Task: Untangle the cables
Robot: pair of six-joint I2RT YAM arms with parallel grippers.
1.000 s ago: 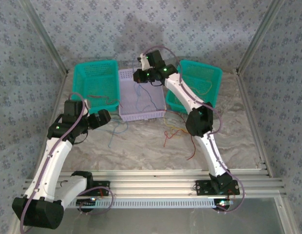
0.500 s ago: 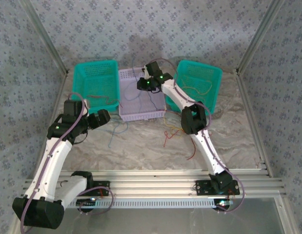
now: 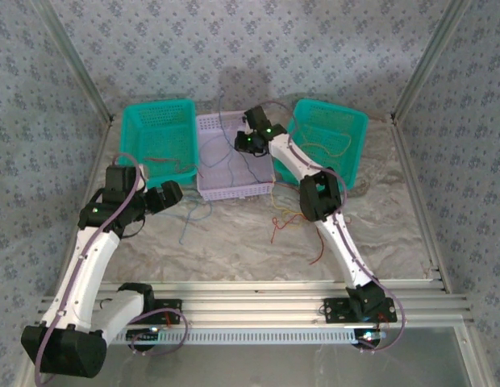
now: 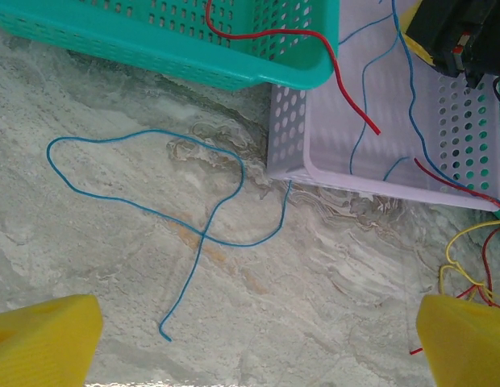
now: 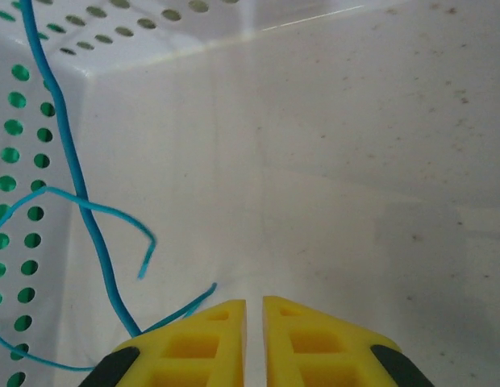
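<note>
Hanging over the lilac basket (image 3: 234,192) at the upper centre of the top view, the right gripper (image 3: 243,143) points down at the basket floor. In the right wrist view its fingers (image 5: 298,322) are all but together, with a thin slit between them and nothing in it. A blue cable (image 5: 81,201) runs down the left of that frame beside them, apart from the pads as far as I can tell. The arm's place reads as sorting by colour, since other blue cables (image 3: 226,161) lie in this basket.

The left gripper (image 3: 173,193) sits at mid-left over the table (image 3: 234,250), its jaws wide apart and empty. In its wrist view a yellow finger (image 4: 40,339) shows in each lower corner, and a blue loop (image 4: 202,234) lies on the marble ahead between them. It is idle there, not coming down on that loop.

A red cable (image 4: 347,81) spills over the rim of the left teal basket (image 4: 193,48), its end above the lilac one. A red and yellow tangle (image 3: 290,222) lies on the table at centre, beside the right arm and below the right teal basket (image 3: 331,105). It looks unsorted, so I judge the task part done.
</note>
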